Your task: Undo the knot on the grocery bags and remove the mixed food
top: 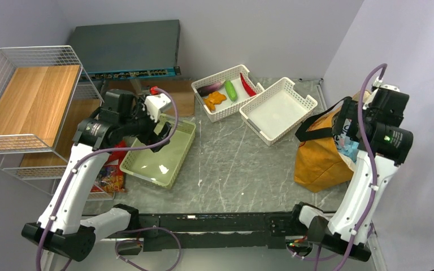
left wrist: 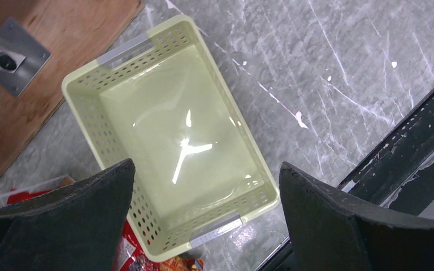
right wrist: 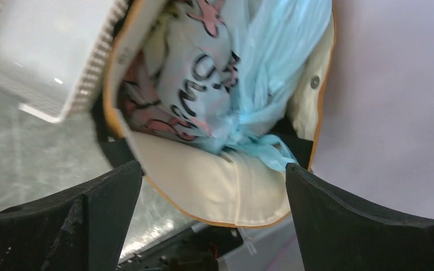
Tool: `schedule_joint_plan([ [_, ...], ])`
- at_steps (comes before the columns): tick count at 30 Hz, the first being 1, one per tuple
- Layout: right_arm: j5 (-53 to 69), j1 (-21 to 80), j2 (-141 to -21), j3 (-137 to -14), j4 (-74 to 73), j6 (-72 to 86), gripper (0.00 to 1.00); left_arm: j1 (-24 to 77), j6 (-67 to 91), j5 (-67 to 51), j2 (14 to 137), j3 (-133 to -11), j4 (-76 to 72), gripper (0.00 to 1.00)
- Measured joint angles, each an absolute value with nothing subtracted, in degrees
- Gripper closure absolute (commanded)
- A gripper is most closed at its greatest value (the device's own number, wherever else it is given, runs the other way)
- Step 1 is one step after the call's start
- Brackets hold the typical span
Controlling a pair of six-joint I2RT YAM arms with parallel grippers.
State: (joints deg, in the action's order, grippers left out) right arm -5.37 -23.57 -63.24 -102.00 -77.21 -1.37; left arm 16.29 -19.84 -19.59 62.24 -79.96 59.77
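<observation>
My right gripper (right wrist: 212,169) hangs wide open over the tote (top: 319,161), at 3 o'clock on the table (top: 231,164). The blue bag (right wrist: 277,51) sits inside, knot (right wrist: 234,132) at my 12 o'clock — I should descend straight and pinch one loose end only. My left gripper (left wrist: 206,169) — open, empty.

I am looking into a robotics lab cell, not a home or a shop. Plain pale walls (top: 271,34) box in a small marble-patterned table (top: 231,164). My left arm (top: 73,186) and right arm (top: 361,186) are bolted to a black rail (top: 215,223) at its near edge, with cables looped along them. A rack-style network switch (top: 127,48) sits at the back beside a wire shelf (top: 28,96). Two white baskets (top: 277,110) and a green basket (top: 158,161) of perforated plastic are set out on the table like test props.
</observation>
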Motion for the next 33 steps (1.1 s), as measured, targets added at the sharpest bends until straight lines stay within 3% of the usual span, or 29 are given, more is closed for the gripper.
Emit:
schedule_joint_plan([
  [4, -10.4, -24.0, -64.5, -98.2, -78.1, -3.2, 0.03, 18.5, -20.3, -19.6, 64.3, -80.4, 59.0, 0.01],
  [7, -12.3, -25.9, -66.0, -98.0, -77.9, -5.4, 0.12, 19.1, -20.5, -19.6, 64.6, -81.0, 58.9, 0.01],
  [13, -10.1, -31.9, -67.5, -98.0, -76.5, -11.7, 0.20, 20.4, -21.2, -19.7, 64.7, -82.4, 59.0, 0.01],
  [22, -2.6, -35.3, -72.3, -93.4, -70.9, -19.2, 0.23, 22.5, -21.5, -19.7, 66.7, -85.7, 60.7, 0.01],
  [26, 0.3, -35.4, -73.9, -90.1, -67.9, -21.0, 0.21, 24.1, -21.5, -19.5, 68.7, -87.8, 61.1, 0.01],
  [33, 3.6, -35.7, -75.1, -80.5, -62.8, -23.1, 0.07, 26.1, -21.2, -17.7, 70.7, -89.9, 62.0, 0.01],
])
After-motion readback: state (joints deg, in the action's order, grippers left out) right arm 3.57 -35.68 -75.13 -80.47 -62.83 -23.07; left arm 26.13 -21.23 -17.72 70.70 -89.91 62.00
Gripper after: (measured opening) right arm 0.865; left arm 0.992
